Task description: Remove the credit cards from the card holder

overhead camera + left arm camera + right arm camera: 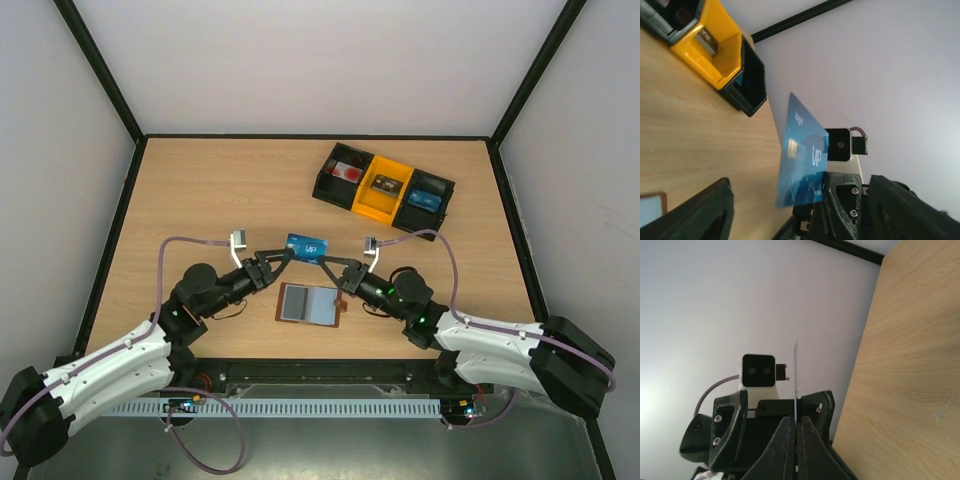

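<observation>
Left gripper (pixel 281 258) gapes wide, its fingers (pixel 705 215) flanking one end of the blue card (pixel 307 245) without pinching it, while right gripper (pixel 332 266) clamps the other end, holding it clear of the table (pixel 200 200). Just nearside of both, the holder (pixel 312 303) lies open and flat, grey-blue lining up, with the tray (pixel 385 187) farther off right.

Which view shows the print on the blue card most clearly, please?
Left wrist view: the blue card is sharp, "VIP" legible, left fingers dark and soft; right wrist view: it is edge-on, a thin line; top external view: too small to read.
</observation>
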You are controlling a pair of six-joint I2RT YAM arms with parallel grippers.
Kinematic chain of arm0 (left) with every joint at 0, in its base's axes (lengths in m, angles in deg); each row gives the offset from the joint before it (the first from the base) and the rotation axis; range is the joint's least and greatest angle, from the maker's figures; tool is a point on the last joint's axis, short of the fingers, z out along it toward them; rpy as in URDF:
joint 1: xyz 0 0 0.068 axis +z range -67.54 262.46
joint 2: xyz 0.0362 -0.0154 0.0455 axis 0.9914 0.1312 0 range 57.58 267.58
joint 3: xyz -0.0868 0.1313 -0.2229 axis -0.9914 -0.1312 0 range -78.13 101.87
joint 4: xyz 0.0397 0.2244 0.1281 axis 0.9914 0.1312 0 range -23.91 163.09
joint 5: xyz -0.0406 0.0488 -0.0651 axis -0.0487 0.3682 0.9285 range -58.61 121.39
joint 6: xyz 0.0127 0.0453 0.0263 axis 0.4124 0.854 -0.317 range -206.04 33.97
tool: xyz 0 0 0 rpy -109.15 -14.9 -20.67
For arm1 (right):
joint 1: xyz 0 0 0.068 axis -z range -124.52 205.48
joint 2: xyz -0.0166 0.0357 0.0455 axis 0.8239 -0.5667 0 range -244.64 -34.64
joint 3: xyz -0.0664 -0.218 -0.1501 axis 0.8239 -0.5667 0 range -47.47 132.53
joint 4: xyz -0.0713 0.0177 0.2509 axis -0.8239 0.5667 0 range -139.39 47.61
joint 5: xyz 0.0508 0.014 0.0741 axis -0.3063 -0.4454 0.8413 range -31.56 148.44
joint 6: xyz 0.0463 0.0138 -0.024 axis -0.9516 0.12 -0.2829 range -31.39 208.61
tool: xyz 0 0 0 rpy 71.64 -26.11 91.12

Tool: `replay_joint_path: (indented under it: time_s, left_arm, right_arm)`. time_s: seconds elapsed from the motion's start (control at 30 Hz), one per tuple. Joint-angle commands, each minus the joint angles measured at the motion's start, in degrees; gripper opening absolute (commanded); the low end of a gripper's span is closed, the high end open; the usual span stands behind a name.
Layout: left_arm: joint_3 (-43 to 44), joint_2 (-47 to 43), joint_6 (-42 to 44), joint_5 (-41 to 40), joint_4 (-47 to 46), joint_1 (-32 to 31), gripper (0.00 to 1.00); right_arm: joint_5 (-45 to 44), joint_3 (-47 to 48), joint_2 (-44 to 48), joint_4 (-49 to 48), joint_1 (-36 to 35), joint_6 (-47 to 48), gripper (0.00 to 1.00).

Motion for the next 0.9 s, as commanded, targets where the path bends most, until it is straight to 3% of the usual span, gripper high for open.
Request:
replay_joint_path:
  time_s: [0.0,0.1,0.17,0.5,0.87]
  left_arm:
    - [3.1,-2.0,4.6,-1.5,7.3,0.3,0.79]
    - [4.8,-3.1,8.6,-2.8,13.2,0.3,0.87]
    - [6.1,-3.4,10.6,-3.8,17.6,0.3,0.99]
    - [8.4,-1.2,16.5,-5.7,28.8,0.3,1.00]
    - [8.6,3.7,20.4,-4.3,32.7,0.3,1.00]
  right_arm:
    - [-4.9,4.6,4.6,12.6,0.3,6.5,0.02]
    - [-6.5,8.0,6.3,21.9,1.5,12.0,0.02]
    - [-6.9,10.9,6.3,28.0,2.8,15.2,0.02]
    - [-6.3,20.9,5.3,49.2,14.9,24.2,0.02]
    - [0.2,27.3,1.5,61.1,37.3,30.6,0.02]
